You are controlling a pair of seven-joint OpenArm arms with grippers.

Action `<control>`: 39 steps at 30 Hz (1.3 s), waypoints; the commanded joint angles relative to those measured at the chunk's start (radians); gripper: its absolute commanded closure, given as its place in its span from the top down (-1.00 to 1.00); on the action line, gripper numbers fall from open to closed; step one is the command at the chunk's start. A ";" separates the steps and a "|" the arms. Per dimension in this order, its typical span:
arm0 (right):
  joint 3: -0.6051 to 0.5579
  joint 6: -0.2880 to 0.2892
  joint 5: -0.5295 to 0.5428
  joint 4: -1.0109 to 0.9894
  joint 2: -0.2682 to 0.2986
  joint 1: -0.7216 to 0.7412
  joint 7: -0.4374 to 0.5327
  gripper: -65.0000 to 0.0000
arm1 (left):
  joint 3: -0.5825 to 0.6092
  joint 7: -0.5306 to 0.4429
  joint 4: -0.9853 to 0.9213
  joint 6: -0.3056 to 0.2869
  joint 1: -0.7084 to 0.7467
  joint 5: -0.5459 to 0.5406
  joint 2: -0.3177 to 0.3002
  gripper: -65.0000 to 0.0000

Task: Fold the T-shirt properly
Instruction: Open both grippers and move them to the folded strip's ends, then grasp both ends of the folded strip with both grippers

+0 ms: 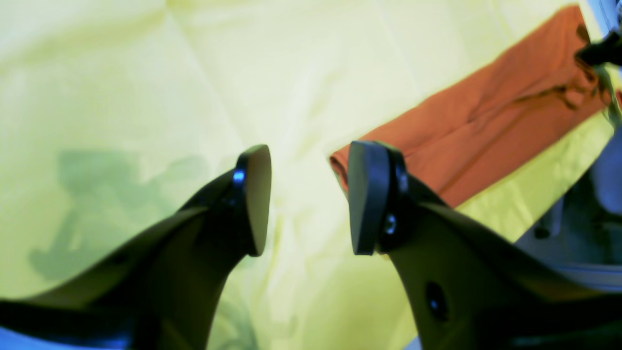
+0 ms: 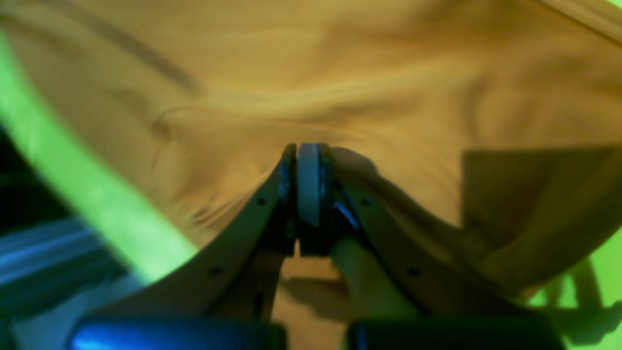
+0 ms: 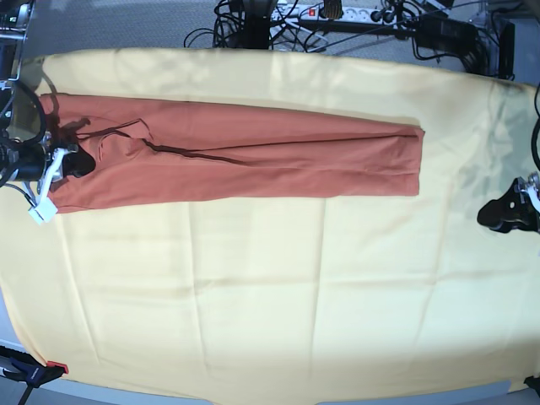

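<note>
The rust-orange T-shirt (image 3: pixel 253 156) lies folded into a long narrow strip across the far half of the table. My right gripper (image 3: pixel 76 162) is at the strip's left end. In the right wrist view its jaws (image 2: pixel 303 150) are shut, with the T-shirt (image 2: pixel 340 73) bunched and creased at their tips. My left gripper (image 3: pixel 494 213) hovers to the right of the strip's right end, apart from it. In the left wrist view it (image 1: pixel 308 194) stands open over bare yellow cloth, with the end of the T-shirt (image 1: pixel 486 121) just beyond its right finger.
A large pale yellow cloth (image 3: pixel 253 295) covers the whole table under the shirt. Cables and a power strip (image 3: pixel 337 17) lie on the floor behind the far edge. A clamp (image 3: pixel 34 369) grips the cloth at the near left corner.
</note>
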 commanded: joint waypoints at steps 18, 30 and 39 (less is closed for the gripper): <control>0.011 0.004 -0.196 0.012 -0.037 -0.066 0.117 -1.00 | -0.010 -0.029 0.008 0.018 0.089 0.172 0.193 -0.13; 0.011 0.004 -0.193 0.012 -0.037 -0.066 0.117 -1.00 | -0.010 -0.057 0.008 0.024 0.197 0.103 0.193 -0.03; 0.011 0.004 -0.193 0.012 -0.037 -0.066 0.116 -1.00 | -0.010 -0.060 0.008 0.013 0.210 0.104 0.278 -0.03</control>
